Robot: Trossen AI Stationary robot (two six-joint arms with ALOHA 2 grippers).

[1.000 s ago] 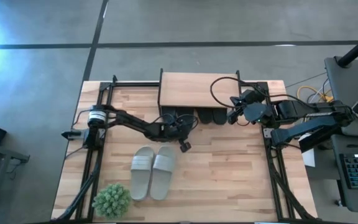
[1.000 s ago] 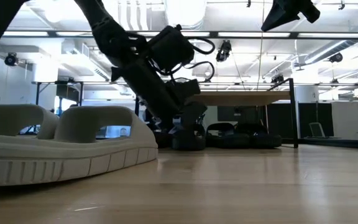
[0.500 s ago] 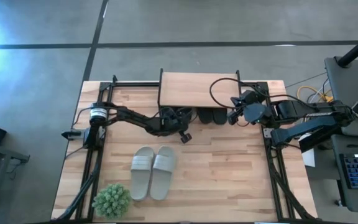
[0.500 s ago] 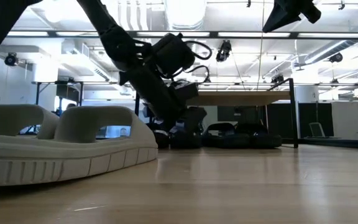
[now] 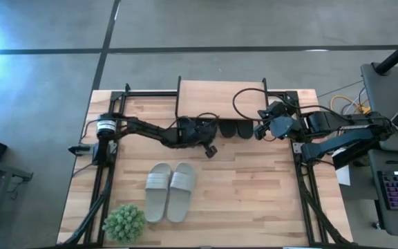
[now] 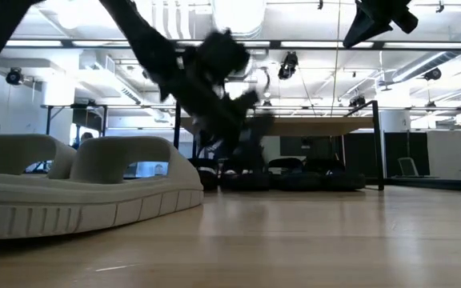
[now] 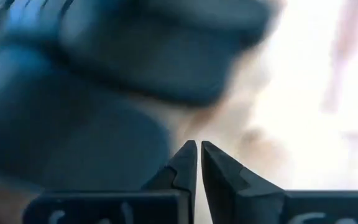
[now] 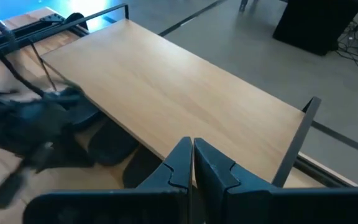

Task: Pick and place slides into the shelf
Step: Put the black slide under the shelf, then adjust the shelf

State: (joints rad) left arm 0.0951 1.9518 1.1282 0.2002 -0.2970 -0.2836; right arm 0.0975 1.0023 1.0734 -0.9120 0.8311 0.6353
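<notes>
The left gripper (image 5: 211, 149), clenched on nothing, sits at the shelf (image 5: 220, 97) front beside the black slides (image 5: 237, 129), at twelve o'clock. The right gripper (image 8: 192, 152), clenched empty, waits above the shelf. The grey slides (image 5: 168, 191) look light and bendy, probably; take one by its strap. They lie lengthwise, twelve to six.

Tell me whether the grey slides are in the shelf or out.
Out. The pale grey slides lie side by side on the open tabletop, well apart from the shelf, near the plant.
</notes>
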